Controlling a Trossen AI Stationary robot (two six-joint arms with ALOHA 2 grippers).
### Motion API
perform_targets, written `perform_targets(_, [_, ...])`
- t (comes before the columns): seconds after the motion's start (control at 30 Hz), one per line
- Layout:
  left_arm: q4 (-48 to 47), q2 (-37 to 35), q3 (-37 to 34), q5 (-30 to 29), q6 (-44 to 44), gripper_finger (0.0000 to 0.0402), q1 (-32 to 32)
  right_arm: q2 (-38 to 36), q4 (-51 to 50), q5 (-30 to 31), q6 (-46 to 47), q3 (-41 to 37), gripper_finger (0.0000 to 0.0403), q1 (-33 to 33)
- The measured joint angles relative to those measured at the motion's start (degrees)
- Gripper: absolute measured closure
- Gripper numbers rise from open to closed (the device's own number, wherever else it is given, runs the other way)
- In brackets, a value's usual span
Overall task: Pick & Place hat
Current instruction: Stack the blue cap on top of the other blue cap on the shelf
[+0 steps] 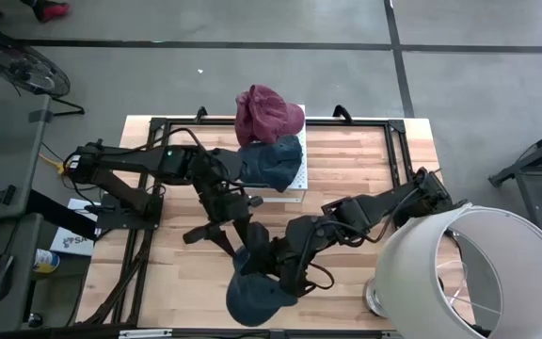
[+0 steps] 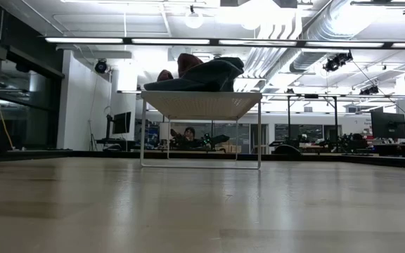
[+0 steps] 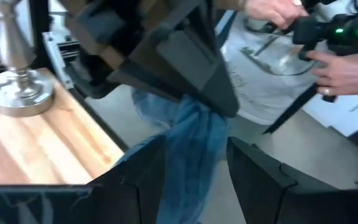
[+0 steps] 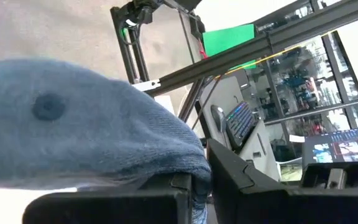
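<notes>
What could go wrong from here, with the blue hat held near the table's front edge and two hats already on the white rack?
1. The right gripper pinches only a fold of the blue hat, which hangs above the table; a slip could drop it onto the table.
2. The left gripper straddles the same hat, close to the right arm; the arms might collide.
3. The white rack already holds a maroon hat and a navy hat; a third could topple off.

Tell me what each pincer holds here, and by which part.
The right pincer is shut on the edge of a blue hat near the table's front. The left pincer straddles the same hat's hanging fabric, fingers apart.
</notes>
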Motion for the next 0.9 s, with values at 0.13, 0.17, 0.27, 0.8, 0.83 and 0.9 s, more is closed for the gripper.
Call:
perform_targets(0.13, [0.2,0.0,0.0,1.4,-0.4,0.0234,0.0,0.0,0.5,0.0,-0.2,0.0,0.0382,0.0])
perform_targets(0.17, [0.2,0.0,0.0,1.4,-0.6,0.0234,0.0,0.0,0.6,-0.1,-0.2,0.0,0.0382,0.0])
perform_targets(0.27, [0.4,0.0,0.0,0.5,-1.8,0.0234,0.0,0.0,1.1,-0.7,-0.2,0.0,0.0382,0.1])
perform_targets(0.8, [0.6,0.0,0.0,2.0,-8.9,0.0128,0.0,0.0,1.5,0.0,0.0,0.0,0.0382,0.5])
perform_targets(0.83, [0.5,0.0,0.0,2.1,-8.9,0.0128,0.0,0.0,1.7,-0.1,-0.4,0.0,0.0382,0.5])
perform_targets(0.9, [0.3,0.0,0.0,2.1,-8.9,0.0131,0.0,0.0,2.5,-0.7,-1.1,0.0,0.0382,0.5])
